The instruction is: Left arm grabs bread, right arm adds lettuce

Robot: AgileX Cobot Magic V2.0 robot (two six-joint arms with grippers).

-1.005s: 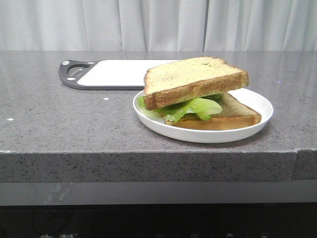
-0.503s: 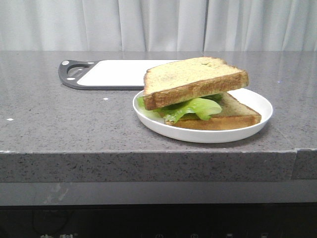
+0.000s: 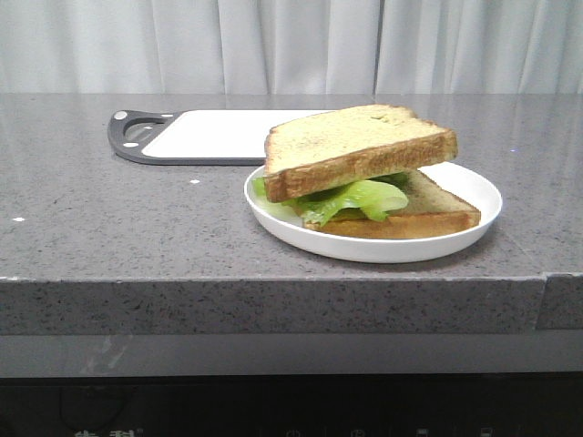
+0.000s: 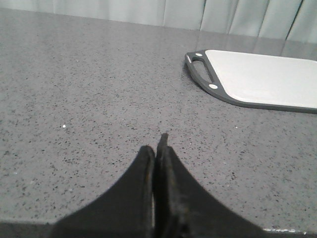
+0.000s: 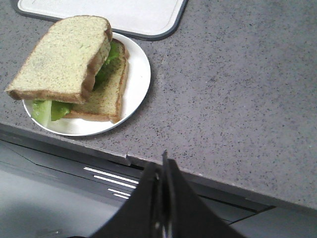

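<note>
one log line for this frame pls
left gripper: shut, empty | right gripper: shut, empty | bread over lettuce on plate

The bench (image 3: 137,228) is grey speckled stone with a thick front edge. A white plate (image 3: 474,196) sits on it near that edge (towards the right), and just behind the plate lies a white cutting board (image 3: 219,132) with a dark rim and handle.

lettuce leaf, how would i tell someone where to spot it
On the grey stone counter sits a round white plate in front of a white cutting board. The frilly light-green lettuce leaf pokes out between two brown-crusted bread slices, the only green thing there.
</note>
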